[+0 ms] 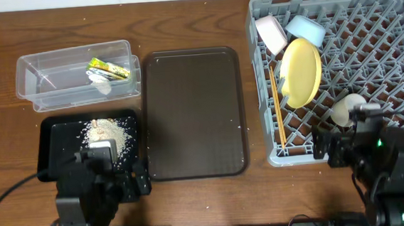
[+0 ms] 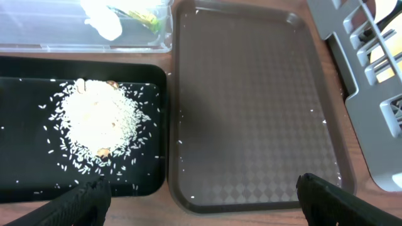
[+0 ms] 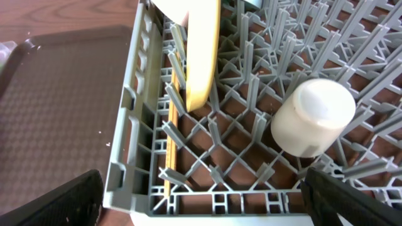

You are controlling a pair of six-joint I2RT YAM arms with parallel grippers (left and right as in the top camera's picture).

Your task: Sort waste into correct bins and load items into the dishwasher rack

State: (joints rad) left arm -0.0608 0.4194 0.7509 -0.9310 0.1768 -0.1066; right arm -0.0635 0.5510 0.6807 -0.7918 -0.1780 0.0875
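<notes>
The grey dishwasher rack (image 1: pixel 366 16) at the right holds the yellow plate (image 1: pixel 301 72) on edge, the white bowl (image 1: pixel 271 34), the light blue bowl (image 1: pixel 306 29), the chopsticks (image 1: pixel 277 115) and the upturned pale cup (image 1: pixel 348 108). The clear tub (image 1: pixel 49 74) holds the green-and-orange wrapper (image 1: pixel 110 67) and white scrap (image 1: pixel 100 81). The black tray (image 1: pixel 55 148) holds the rice heap (image 1: pixel 111 133). My left gripper (image 2: pixel 201 204) is open and empty over the near edges of both trays. My right gripper (image 3: pixel 201 201) is open and empty at the rack's near edge; the cup (image 3: pixel 314 116) and plate (image 3: pixel 201 50) lie beyond it.
A large dark brown serving tray (image 1: pixel 193 113) lies between the bins and the rack, with a few stray rice bits on it. It fills over a third of the left wrist view (image 2: pixel 251 107). Wooden tabletop surrounds everything.
</notes>
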